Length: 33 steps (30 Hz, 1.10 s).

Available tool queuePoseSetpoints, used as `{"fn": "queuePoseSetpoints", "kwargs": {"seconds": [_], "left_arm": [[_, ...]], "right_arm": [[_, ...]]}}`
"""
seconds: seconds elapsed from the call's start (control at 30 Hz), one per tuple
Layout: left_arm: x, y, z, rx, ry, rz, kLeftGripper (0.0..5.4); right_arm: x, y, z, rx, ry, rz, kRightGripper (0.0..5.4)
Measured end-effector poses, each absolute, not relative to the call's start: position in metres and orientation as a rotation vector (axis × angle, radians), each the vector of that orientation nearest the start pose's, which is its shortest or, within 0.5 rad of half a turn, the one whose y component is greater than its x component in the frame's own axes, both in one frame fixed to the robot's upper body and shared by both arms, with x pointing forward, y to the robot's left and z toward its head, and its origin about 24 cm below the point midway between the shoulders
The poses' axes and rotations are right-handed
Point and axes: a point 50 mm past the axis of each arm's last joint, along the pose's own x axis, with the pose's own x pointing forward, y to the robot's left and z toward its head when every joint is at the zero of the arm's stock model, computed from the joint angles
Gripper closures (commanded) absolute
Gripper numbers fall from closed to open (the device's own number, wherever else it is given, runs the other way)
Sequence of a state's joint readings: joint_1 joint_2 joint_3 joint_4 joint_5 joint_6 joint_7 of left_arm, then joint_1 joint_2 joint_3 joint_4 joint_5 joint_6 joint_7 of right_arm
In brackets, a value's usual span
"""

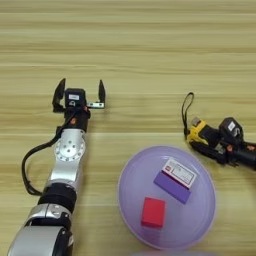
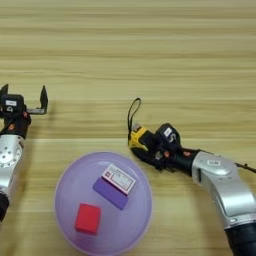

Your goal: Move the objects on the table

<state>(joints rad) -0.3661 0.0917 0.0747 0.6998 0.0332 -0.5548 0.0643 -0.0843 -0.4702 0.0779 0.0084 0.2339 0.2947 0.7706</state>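
A round lilac plate (image 1: 135, 172) lies near the table's front edge. On it rest a small red cube (image 1: 153, 212), a purple block (image 1: 176, 181) and a white-and-red box. Just right of the plate's far rim sits the yellow-and-black tape measure (image 2: 137, 137), its black cord loop (image 2: 132, 111) trailing away from me. My right gripper (image 2: 145, 143) is shut on the tape measure, gripping it from the right. Over bare wood at the left, my left gripper (image 1: 80, 93) stands open with nothing between its fingers.
The light wooden table (image 1: 150, 50) stretches wide beyond both arms. A black cable (image 1: 27, 170) loops out from the left forearm over the table.
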Motion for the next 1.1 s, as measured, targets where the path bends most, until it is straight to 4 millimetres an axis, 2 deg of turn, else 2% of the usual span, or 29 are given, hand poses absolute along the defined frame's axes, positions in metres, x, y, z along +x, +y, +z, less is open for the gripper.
{"fn": "queuePoseSetpoints", "kwargs": {"seconds": [0.57,1.1], "left_arm": [[0.309,0.166,0.035,0.101,-0.213,0.044,0.0],[0.309,0.166,0.035,0.101,-0.211,0.044,0.0]], "right_arm": [[0.276,-0.198,0.045,-0.231,0.294,0.642,2.8],[0.278,-0.2,0.043,-0.234,0.287,0.635,2.8]]}}
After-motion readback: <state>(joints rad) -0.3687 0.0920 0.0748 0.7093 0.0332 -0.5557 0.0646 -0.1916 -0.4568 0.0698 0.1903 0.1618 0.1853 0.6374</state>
